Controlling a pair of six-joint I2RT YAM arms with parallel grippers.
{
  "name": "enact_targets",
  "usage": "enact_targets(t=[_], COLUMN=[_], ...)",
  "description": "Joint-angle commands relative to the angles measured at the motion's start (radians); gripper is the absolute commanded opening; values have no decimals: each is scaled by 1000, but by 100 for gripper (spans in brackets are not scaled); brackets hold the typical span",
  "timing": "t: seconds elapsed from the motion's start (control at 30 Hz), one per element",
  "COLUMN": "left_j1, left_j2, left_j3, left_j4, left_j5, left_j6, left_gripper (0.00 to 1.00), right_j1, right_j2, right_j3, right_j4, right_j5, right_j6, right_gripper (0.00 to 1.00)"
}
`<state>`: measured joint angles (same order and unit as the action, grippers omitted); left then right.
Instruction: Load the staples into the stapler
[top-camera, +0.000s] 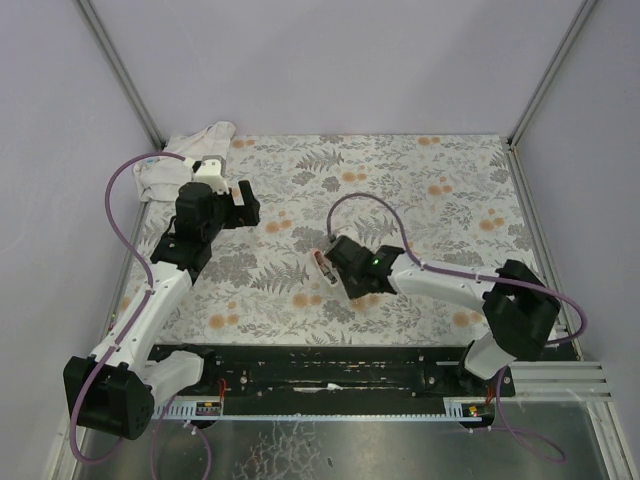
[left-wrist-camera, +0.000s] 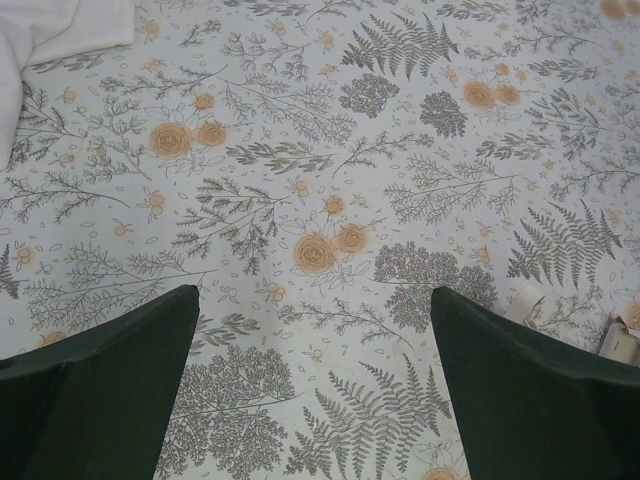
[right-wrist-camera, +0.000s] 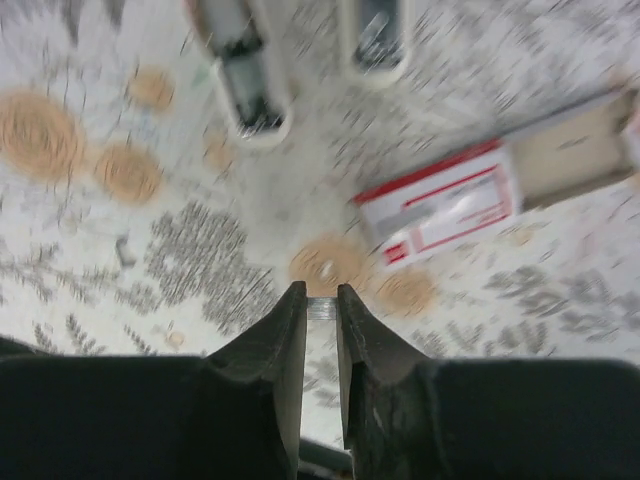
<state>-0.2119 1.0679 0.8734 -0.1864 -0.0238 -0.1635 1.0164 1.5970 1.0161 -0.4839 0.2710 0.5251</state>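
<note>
My right gripper is shut on a short silver strip of staples, pinched between its fingertips above the floral table. The red and white staples box lies just ahead to the right, its pale inner tray slid out. The stapler lies open as two cream bars with dark channels, one ahead to the left and one beside it. In the top view the right gripper is at mid-table next to the stapler. My left gripper is open and empty over bare table, also in its wrist view.
A white cloth lies crumpled at the back left corner, also in the left wrist view. Metal frame posts and purple walls border the table. Small pale objects show at the right edge of the left wrist view.
</note>
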Motion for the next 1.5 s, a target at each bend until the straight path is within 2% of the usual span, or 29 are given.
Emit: enact_targets(t=[0.0,0.27,0.67,1.47], left_j1=[0,0,0,0], left_j2=[-7,4,17,22], left_j3=[-10,-9,-5,-1], left_j4=[43,42,41,41], left_j5=[-28,-15,-10,-6], left_j6=[4,1,-2,-4], left_gripper=[99,99,99,99], right_j1=[-127,-228,-239,-257], right_j2=[-35,75,208,269], right_j3=[52,156,223,269], right_j4=[100,172,190,191], right_j5=[-69,-160,-138,-167], right_j6=[-192,-338,-329,-371], right_gripper=[23,23,22,22])
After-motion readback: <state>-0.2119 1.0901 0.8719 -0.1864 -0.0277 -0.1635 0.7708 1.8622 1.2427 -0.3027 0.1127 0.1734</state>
